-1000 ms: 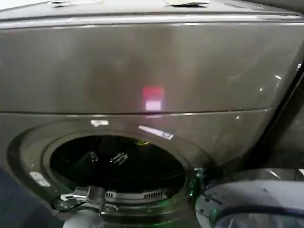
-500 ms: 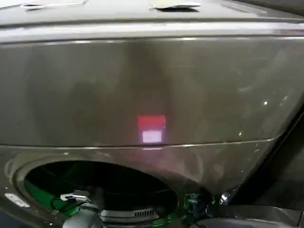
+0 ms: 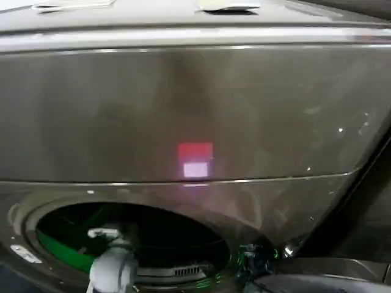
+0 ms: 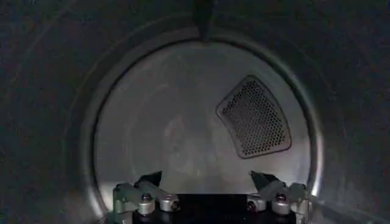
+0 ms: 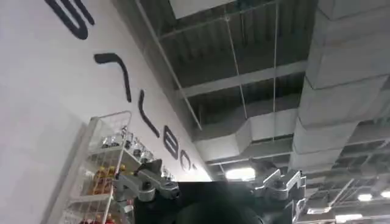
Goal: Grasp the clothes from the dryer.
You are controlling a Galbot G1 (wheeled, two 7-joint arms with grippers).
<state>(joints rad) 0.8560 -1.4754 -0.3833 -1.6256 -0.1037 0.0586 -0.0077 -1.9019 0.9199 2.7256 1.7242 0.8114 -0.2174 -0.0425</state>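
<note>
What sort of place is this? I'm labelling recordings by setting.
Probably a laundry mock-up in a large hall: a dryer, exposed ceiling ducts, and a stocked wire rack.

The large dark grey-bronze metal front-loading dryer (image 3: pixel 201 110) fills the head view, its flat front panel carrying a small red indicator light (image 3: pixel 195 151). Its round porthole (image 3: pixel 131 244) sits low and open. Inside, the pale drum's back wall (image 4: pixel 183 122) bears a perforated vent (image 4: pixel 253 117).
</note>
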